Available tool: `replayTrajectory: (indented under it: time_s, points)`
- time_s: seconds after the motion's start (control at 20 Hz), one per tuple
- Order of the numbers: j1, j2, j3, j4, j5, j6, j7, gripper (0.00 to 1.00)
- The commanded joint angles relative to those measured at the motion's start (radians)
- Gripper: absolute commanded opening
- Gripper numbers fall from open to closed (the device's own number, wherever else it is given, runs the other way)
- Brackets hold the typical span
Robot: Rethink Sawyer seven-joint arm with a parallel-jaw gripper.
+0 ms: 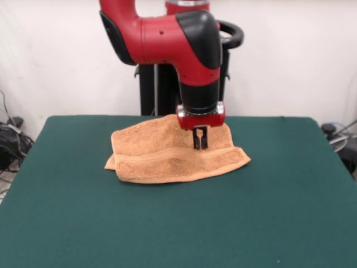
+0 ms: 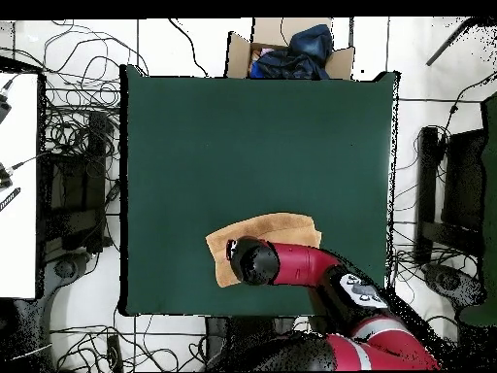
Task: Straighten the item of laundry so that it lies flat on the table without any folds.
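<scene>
Where pincer descends, folded towel beneath, seemingly touching

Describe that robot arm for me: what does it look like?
The arm is thick and rounded, glossy red with black joint caps. A black section and a red collar come above the gripper, which has two short dark fingers. Seen from overhead, a white marking sits on a black section.

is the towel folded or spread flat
Folded: the towel lies doubled, one layer's banded edge over another, on the table.
</scene>
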Motion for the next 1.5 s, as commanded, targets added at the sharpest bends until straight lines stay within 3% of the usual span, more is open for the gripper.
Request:
replayTrajectory:
  time_s: [0.05,0.55,1.15,1.5]
  points:
    - [0.001,0.123,0.008,-0.016,0.0,-0.106,0.167,0.0]
    - [0.008,0.225,-0.087,-0.071,-0.042,-0.098,0.113,0.0]
    - [0.004,0.297,-0.066,-0.107,-0.041,-0.173,0.13,0.0]
    - [0.108,0.281,-0.08,-0.08,0.032,-0.245,0.233,0.0]
